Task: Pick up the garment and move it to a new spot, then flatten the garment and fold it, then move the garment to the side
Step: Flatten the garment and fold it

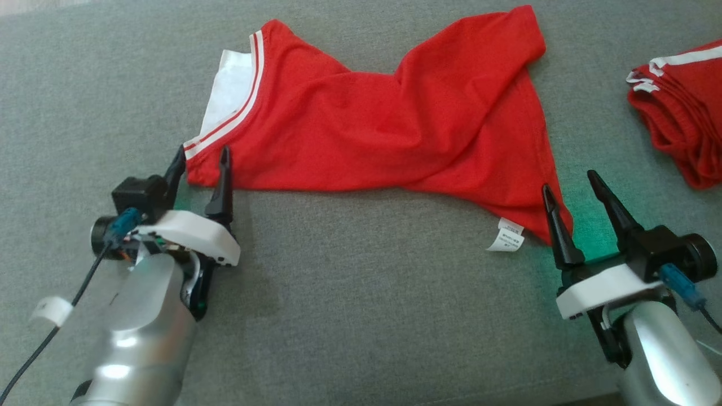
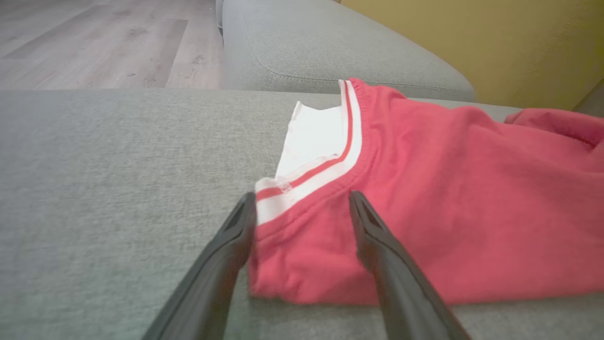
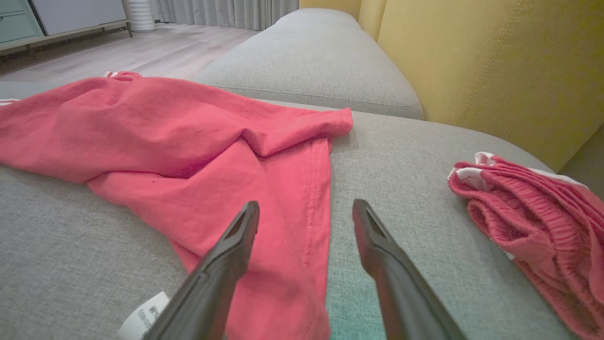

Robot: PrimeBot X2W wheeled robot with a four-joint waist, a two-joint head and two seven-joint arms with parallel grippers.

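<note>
At the lower left of the head view, the left gripper (image 1: 203, 152) held its fingers spread on either side of the striped near corner of the red garment (image 1: 366, 129). At the lower right, the right gripper (image 1: 569, 181) was likewise spread at the hem corner beside the care label (image 1: 507, 237). Neither pinched cloth. The garment lay twisted across the middle of the sofa cushion (image 1: 338, 293), so flattening looked to be in hand; next, only the left needed to close and pull its corner. A second red bundle (image 1: 682, 129) lay at upper right.
</note>
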